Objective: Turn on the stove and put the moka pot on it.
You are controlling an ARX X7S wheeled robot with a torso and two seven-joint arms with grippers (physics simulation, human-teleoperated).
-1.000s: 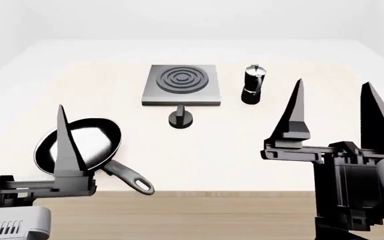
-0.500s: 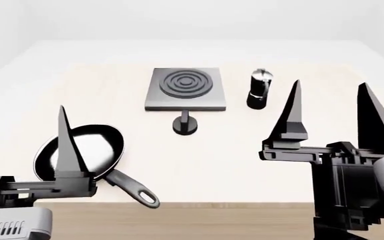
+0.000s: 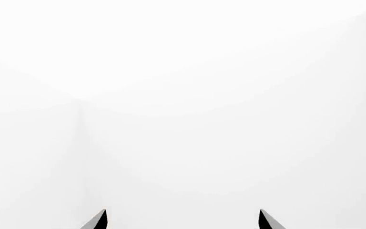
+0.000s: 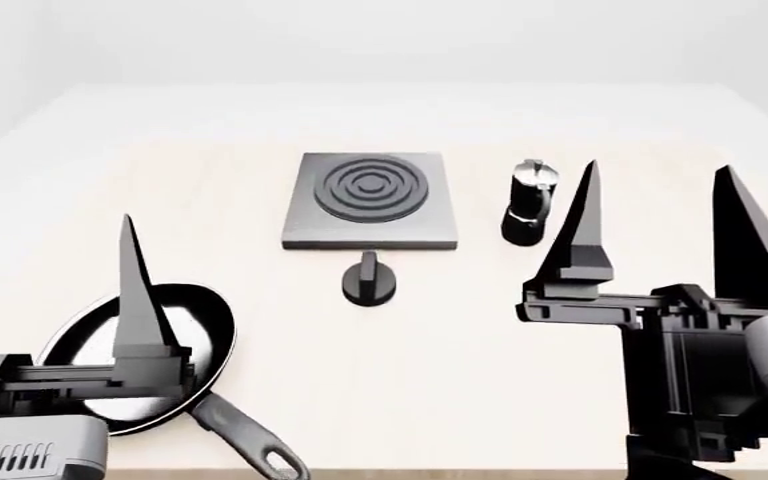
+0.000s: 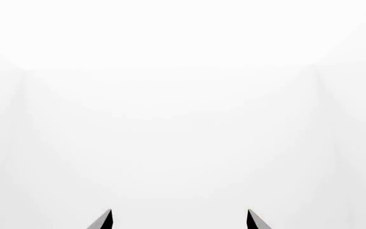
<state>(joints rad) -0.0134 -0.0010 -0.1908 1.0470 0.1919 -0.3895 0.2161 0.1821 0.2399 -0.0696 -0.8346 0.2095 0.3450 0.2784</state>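
Observation:
The stove [image 4: 371, 200], a flat grey slab with raised rings, lies at the middle of the table, and its round black knob [image 4: 368, 281] stands just in front of it. To the stove's right the black and silver moka pot [image 4: 531, 203] stands upright. My right gripper [image 4: 660, 172] is raised near me, open and empty, with its left finger just in front of the pot in the head view. My left gripper [image 3: 183, 215] is open too. One of its fingers [image 4: 133, 300] shows over the frying pan. Both wrist views show only blank white.
A black frying pan [image 4: 84, 345] lies at the near left, its handle [image 4: 244, 440] pointing toward the table's front edge. The pale table [image 4: 491, 340] stretches between the knob and me.
The head view has shifted: the stove, knob, moka pot and pan all sit lower in the picture, and the pan has slid toward the lower left. Both grippers keep their places and stay open.

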